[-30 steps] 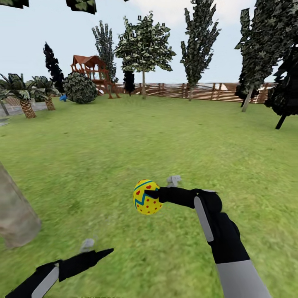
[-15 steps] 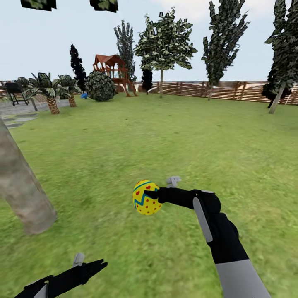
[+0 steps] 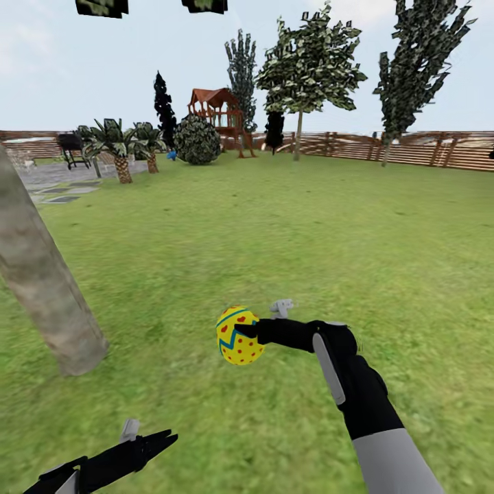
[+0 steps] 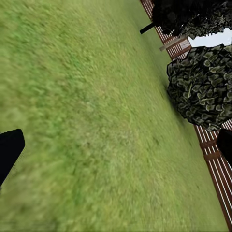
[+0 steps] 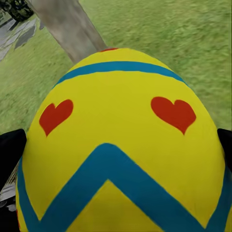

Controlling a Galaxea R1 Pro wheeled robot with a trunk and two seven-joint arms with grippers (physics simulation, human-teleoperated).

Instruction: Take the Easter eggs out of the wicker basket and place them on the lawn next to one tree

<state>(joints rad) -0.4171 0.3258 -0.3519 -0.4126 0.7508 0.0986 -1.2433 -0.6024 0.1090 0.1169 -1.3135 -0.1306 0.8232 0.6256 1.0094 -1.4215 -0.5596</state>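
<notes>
Open lawn (image 3: 288, 226) all round, one egg in my grasp.
Tree (image 3: 41, 281) trunk stands off to my left, well apart; my right gripper (image 3: 255, 332) is clamped on the Easter egg (image 3: 237, 335) above grass; my left gripper (image 3: 161, 439) hangs low, its fingers spread apart.

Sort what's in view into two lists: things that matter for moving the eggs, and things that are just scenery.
For the job:
- Easter egg, held in the right hand
- grey tree trunk
- lawn
- left hand, holding nothing

Scenery:
- wooden playset
- palms
- slat fence
- round shrub
</notes>
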